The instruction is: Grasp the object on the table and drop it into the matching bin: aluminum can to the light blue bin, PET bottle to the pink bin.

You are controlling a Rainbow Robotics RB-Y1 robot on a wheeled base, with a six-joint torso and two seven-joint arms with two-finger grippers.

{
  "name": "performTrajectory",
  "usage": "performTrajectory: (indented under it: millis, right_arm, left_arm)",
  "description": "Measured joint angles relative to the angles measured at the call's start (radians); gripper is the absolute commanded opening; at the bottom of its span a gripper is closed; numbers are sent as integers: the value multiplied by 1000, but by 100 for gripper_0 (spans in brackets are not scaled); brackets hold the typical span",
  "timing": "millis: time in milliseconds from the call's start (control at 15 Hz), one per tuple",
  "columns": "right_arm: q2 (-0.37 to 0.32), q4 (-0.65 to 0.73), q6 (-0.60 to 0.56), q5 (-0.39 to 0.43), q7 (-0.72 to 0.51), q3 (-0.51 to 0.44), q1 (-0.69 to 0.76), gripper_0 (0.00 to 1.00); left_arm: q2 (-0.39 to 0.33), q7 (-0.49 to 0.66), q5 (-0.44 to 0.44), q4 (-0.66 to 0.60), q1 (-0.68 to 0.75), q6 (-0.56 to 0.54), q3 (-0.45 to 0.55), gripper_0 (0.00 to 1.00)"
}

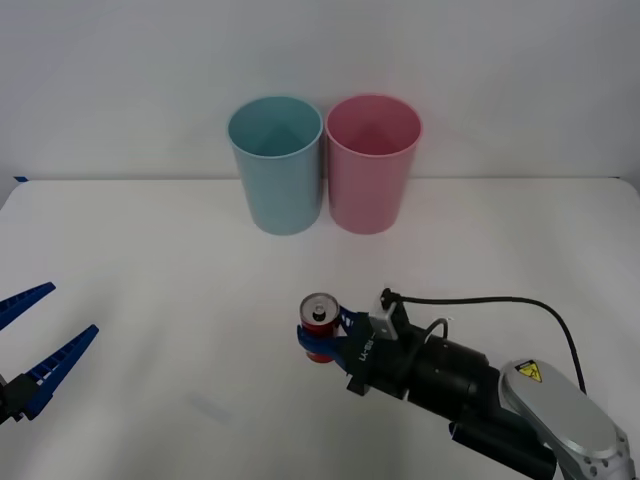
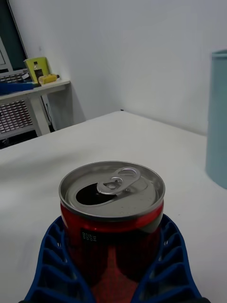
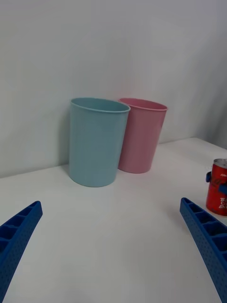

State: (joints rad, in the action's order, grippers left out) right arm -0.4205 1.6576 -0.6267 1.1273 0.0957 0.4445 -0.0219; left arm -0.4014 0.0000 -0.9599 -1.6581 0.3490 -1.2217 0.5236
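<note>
The little red can is held upright at the white table, near the front and a bit to the right of the middle. Its silver top faces up, and the hole under the pull tab is open. The right claw is clamped on the can, with one blue ribbed finger on each side of the red wall. The can's bottom is hidden, so I cannot tell if it touches the table.

Far back on the table stand two tall bins. The light blue bin is on the left and the pink bin is on the right. They are just beside each other and both are upright with their open tops up. The can is well apart from them, closer to the front than both.

The left claw is at the near left edge of the table, well apart from the can. Its two blue fingers are spread wide apart and hold nothing.
</note>
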Motion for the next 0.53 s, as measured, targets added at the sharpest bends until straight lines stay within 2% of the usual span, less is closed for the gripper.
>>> performTrajectory:
  millis: [267, 533]
  right_arm:
    - [-68, 157, 13, 16, -159, -63, 25, 0]
    - [-105, 283, 60, 16, -316, -131, 22, 0]
  left_arm:
    - [0, 0, 0, 0, 0, 0, 0, 100]
    - [0, 0, 0, 0, 0, 0, 0, 100]
